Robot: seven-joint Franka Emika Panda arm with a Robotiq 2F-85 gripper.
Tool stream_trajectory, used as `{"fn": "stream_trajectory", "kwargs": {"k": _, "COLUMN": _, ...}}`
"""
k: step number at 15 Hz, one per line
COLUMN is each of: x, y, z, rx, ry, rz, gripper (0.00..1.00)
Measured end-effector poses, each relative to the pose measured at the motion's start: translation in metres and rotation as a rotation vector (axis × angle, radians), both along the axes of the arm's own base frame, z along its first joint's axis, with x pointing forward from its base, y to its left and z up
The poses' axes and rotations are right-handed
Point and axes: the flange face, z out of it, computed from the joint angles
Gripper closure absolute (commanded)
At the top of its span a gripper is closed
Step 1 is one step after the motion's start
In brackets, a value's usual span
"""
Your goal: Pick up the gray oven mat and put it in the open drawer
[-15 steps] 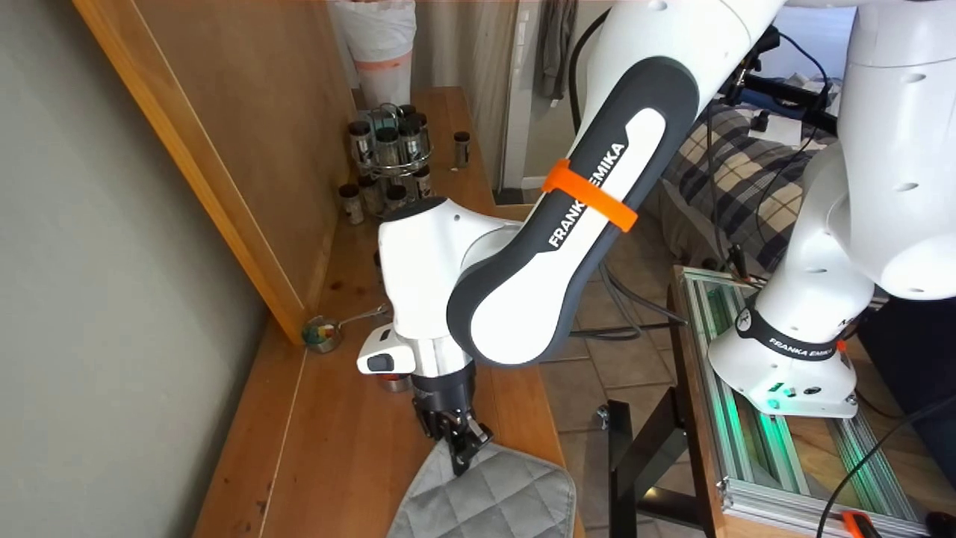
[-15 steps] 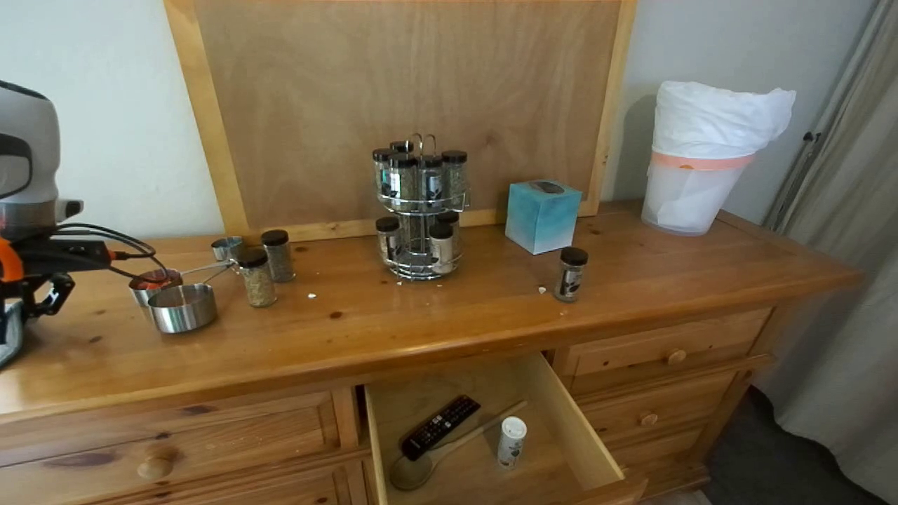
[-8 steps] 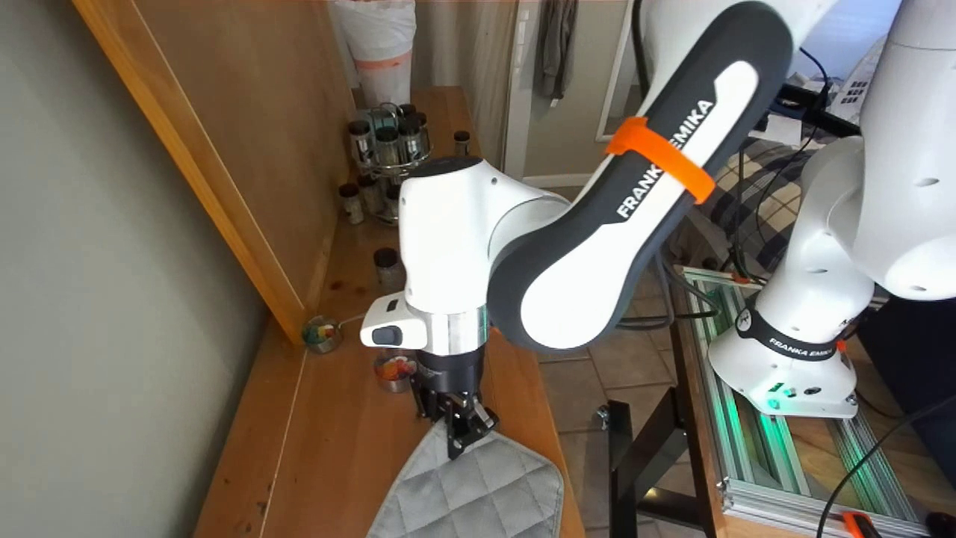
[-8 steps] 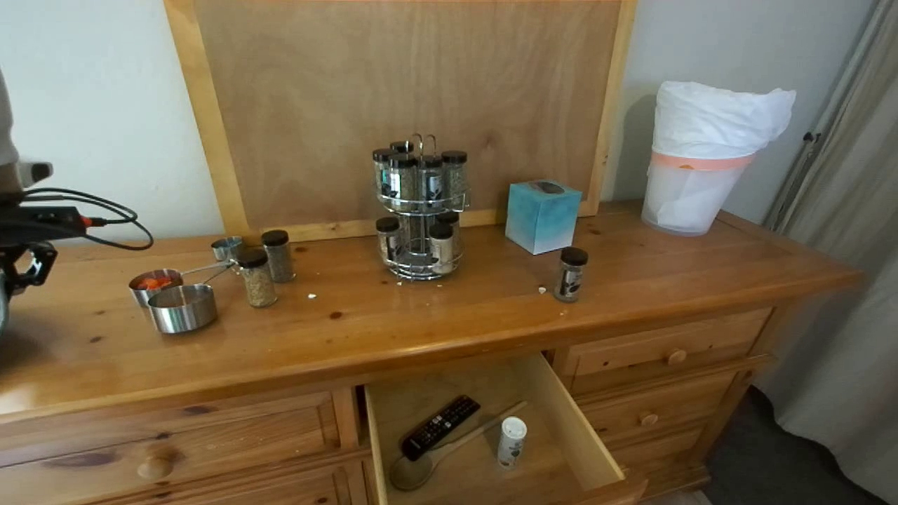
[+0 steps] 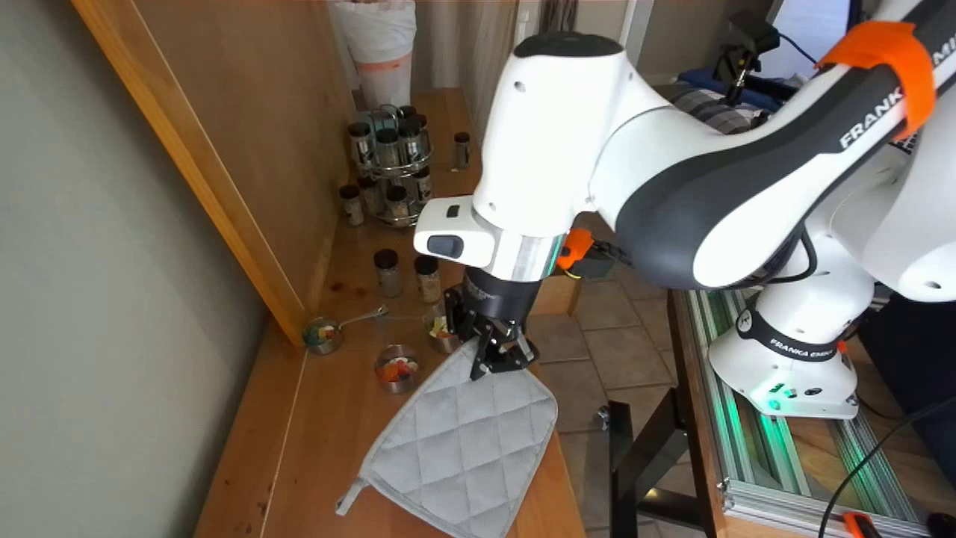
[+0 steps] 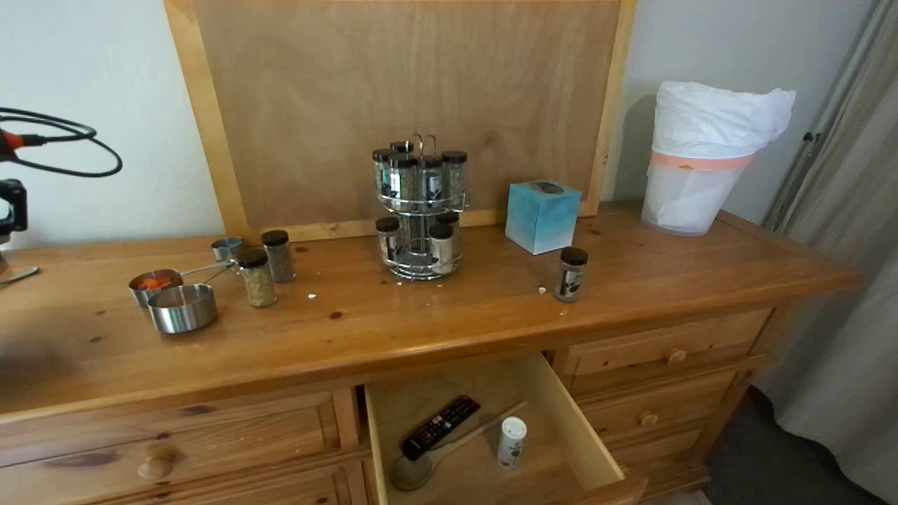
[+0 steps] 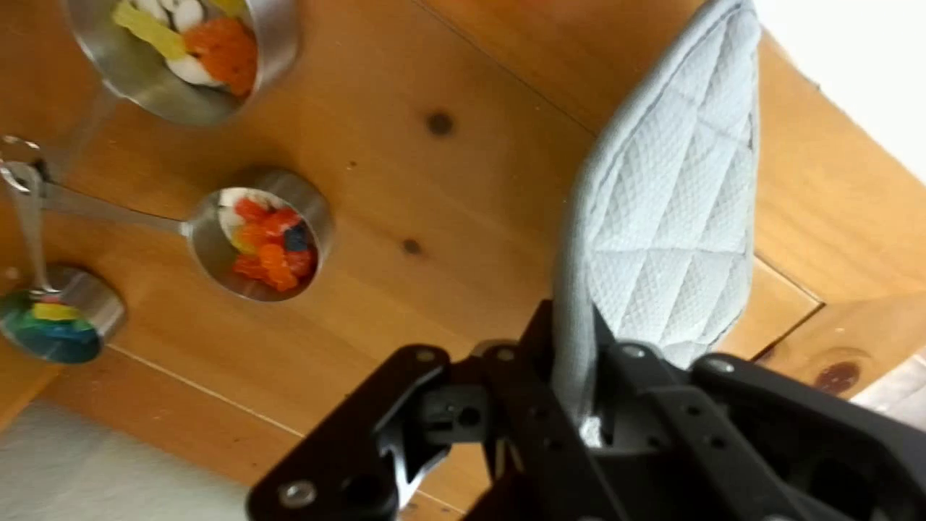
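Note:
The gray oven mat [image 5: 463, 441] hangs tilted from my gripper [image 5: 489, 366] over the counter in an exterior view, its corner loop at the lower left. My gripper is shut on one edge of it. In the wrist view the mat [image 7: 673, 231] runs edge-on between the two fingers [image 7: 575, 347]. In an exterior view only a bit of the gripper [image 6: 12, 210] shows at the left border, and the mat is out of view there. The open drawer [image 6: 579, 428] is pulled out below the counter's front edge, holding a remote, a wooden spoon and a white shaker.
Metal measuring cups [image 6: 182, 308] with colored bits and two spice jars [image 6: 258, 280] stand on the counter near the mat. A wire spice rack [image 6: 421, 210], a teal tissue box [image 6: 542, 217], a lone jar [image 6: 571, 275] and a lined white bin [image 6: 701, 168] stand farther along.
My gripper has risen with the mat held, moving up and right in an exterior view. More of the mat now shows, including its loop. The drawer and counter items have not moved.

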Motion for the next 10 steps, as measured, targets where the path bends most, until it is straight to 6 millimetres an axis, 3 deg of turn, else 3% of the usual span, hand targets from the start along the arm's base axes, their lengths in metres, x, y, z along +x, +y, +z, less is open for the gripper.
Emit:
{"fn": "stream_trajectory", "kwargs": {"k": 3, "x": -0.015, "y": -0.016, "z": 0.029, "rx": -0.043, "ry": -0.089, "rz": -0.048, "gripper": 0.98}}
{"fn": "stream_trajectory", "kwargs": {"k": 4, "x": -0.019, "y": -0.020, "z": 0.037, "rx": -0.047, "ry": -0.128, "rz": -0.050, "gripper": 0.92}}
{"fn": "stream_trajectory", "kwargs": {"k": 5, "x": -0.023, "y": -0.023, "z": 0.044, "rx": -0.047, "ry": -0.173, "rz": -0.040, "gripper": 0.92}}
{"fn": "stream_trajectory", "kwargs": {"k": 10, "x": -0.035, "y": -0.027, "z": 0.051, "rx": -0.047, "ry": -0.219, "rz": -0.026, "gripper": 0.92}}
